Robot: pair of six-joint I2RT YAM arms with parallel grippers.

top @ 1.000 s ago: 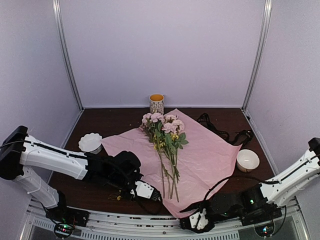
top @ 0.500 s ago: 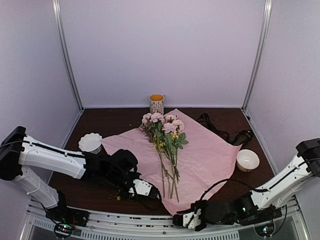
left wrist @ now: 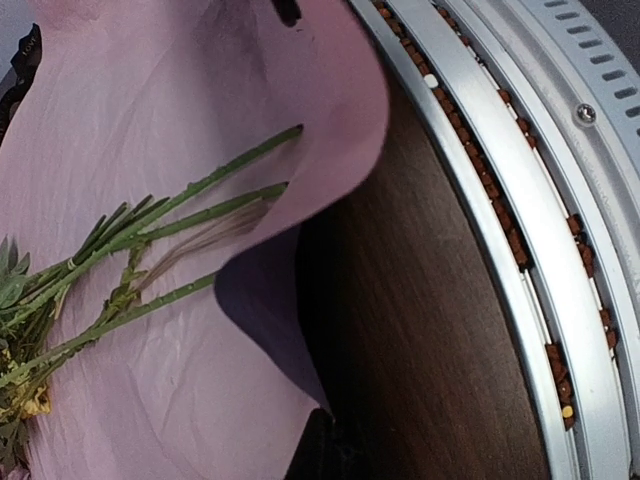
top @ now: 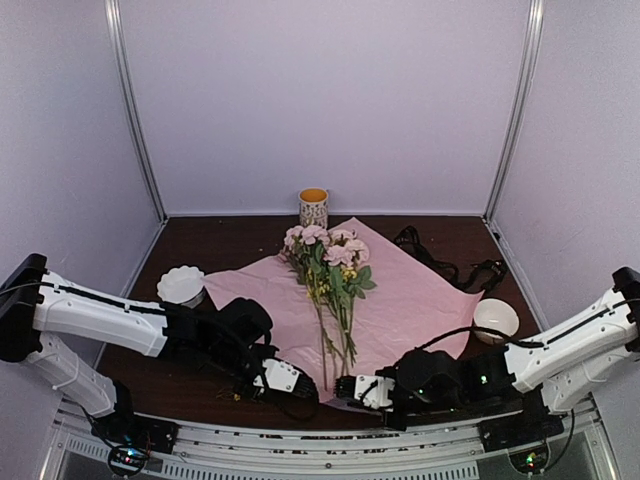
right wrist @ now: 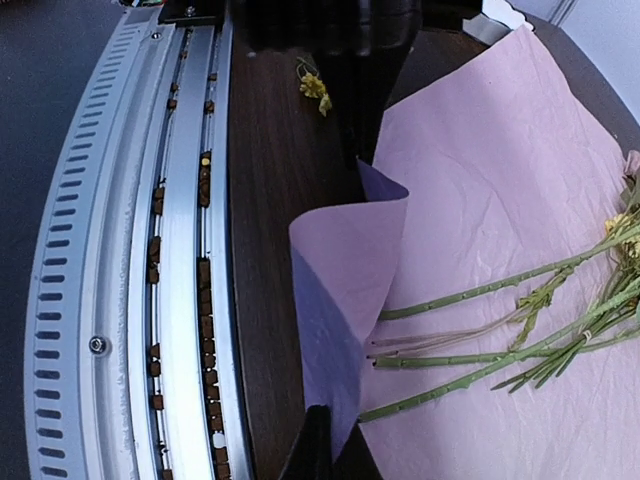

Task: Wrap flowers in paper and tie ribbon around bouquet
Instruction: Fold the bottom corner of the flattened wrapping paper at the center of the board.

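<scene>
Paper [top: 420,300], with flowers [top: 335,290] lying on it, has its near corner between left pincer [top: 296,386] and right pincer [top: 348,388]. Left wrist: closed on the edge, flowers just ahead. Right wrist: closed on the raised fold. Wrapping step, probably; next, fold it over the flowers.

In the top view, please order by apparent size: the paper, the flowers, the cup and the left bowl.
1. paper
2. flowers
3. left bowl and cup: they look nearly alike, and the cup stands farther from the camera, so I leave them unranked.
</scene>
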